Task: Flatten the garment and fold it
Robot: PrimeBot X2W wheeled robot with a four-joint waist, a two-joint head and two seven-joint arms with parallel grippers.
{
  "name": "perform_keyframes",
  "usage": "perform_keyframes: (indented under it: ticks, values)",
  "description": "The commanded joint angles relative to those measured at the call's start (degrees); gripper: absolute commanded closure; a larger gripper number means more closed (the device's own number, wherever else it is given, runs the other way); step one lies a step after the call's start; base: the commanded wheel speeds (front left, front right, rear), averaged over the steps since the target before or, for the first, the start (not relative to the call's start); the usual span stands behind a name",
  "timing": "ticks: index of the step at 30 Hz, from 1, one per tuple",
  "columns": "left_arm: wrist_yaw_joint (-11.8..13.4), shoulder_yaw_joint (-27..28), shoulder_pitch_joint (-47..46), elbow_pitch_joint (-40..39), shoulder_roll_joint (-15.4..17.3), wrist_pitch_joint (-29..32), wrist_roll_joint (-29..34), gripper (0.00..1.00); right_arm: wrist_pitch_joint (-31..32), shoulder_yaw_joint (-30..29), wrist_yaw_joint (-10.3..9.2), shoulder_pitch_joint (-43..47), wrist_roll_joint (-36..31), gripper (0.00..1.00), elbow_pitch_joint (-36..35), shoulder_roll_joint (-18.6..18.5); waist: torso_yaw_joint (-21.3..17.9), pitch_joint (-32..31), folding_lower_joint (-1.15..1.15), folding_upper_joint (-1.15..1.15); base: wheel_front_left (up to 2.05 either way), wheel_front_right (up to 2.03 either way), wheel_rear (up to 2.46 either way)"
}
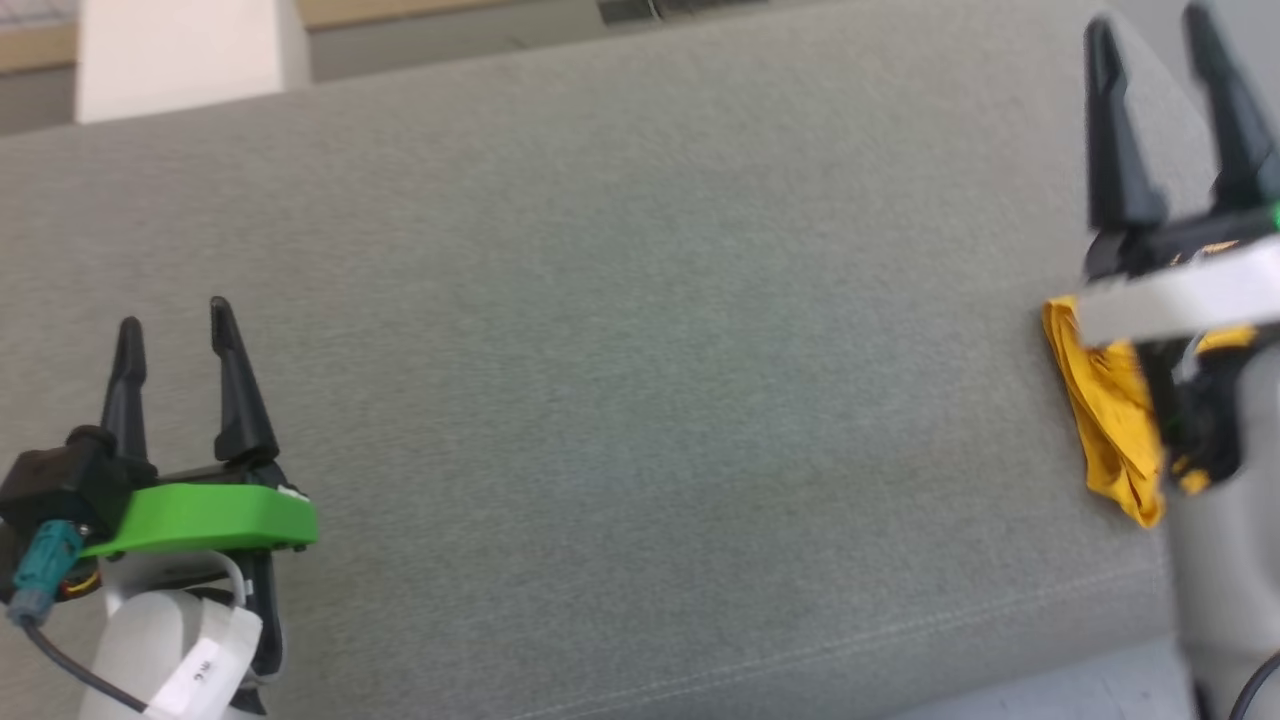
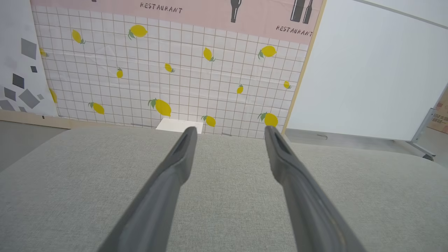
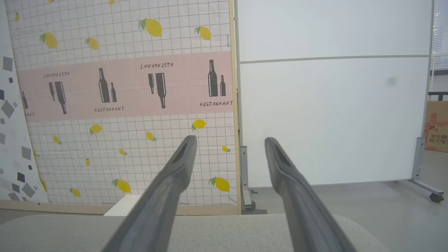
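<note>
Garment (image 1: 1110, 420), mustard-yellow and bunched into a crumpled heap, lies on the grey upholstered surface (image 1: 640, 350) beneath the wrist of the right gripper (image 1: 1148, 30). It sits behind the fingertips and is partly hidden by the arm. The right gripper hovers released, its two dark fingers spread with nothing between them. Left gripper (image 1: 173, 315), well apart from the garment across the same surface, is likewise spread wide and holds nothing. Ahead of both pairs of fingers stands a lemon-print grid backdrop (image 2: 175, 77). Beyond the right gripper's tips stands a white partition (image 3: 332, 119).
</note>
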Motion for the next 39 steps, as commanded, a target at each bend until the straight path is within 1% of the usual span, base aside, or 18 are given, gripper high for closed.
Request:
perform_keyframes:
  ticks: [1,2,5,12,18,23,29,39]
  values:
    - [0.0,-0.2,0.6,0.4,-0.4,-0.6,-0.1,0.00,-1.9,-0.9,-0.09,2.5,-0.3,0.00,-0.5,2.0,3.2,-3.2,0.00,0.00,0.00,0.00,0.00]
    - [0.0,-0.4,0.6,0.6,-0.6,-0.6,-0.2,0.00,-3.1,-1.5,-0.09,4.2,-0.7,0.00,-0.9,3.4,3.7,-3.5,0.00,0.00,0.00,0.00,0.00]
    - [0.1,-0.7,0.4,1.3,-0.8,-0.6,-0.2,0.00,-5.1,-2.2,-0.09,8.2,-2.0,0.00,-1.7,6.2,4.6,-3.6,0.00,0.00,0.00,0.00,0.00]
    - [0.5,-1.4,0.9,2.9,-0.5,1.6,-0.3,0.00,-6.9,-2.2,-0.09,13.6,-4.9,0.00,1.2,8.6,5.5,-3.3,0.00,0.00,0.00,0.00,0.00]
    - [0.5,-2.5,1.4,4.9,0.1,3.5,0.2,0.00,-7.2,-0.7,-0.09,15.8,-7.4,0.00,4.9,9.1,6.0,-2.5,0.00,0.00,0.00,0.00,0.00]
    - [0.4,-3.6,1.9,6.6,0.2,3.8,0.7,0.00,-7.3,1.5,-0.09,16.8,-7.8,0.00,7.0,9.1,6.5,-2.2,0.00,0.00,0.00,0.00,0.00]
    - [-0.1,-4.5,2.1,8.5,0.3,2.9,0.7,0.00,-7.3,2.7,-0.09,18.0,-8.0,0.00,7.7,9.1,6.7,-2.4,0.00,0.00,0.00,0.00,0.00]
    - [-0.4,-4.7,2.0,8.9,-0.9,0.5,-0.2,0.00,-7.3,3.5,-0.09,19.2,-7.6,0.00,8.4,9.1,6.5,-3.2,0.00,0.00,0.00,0.00,0.00]
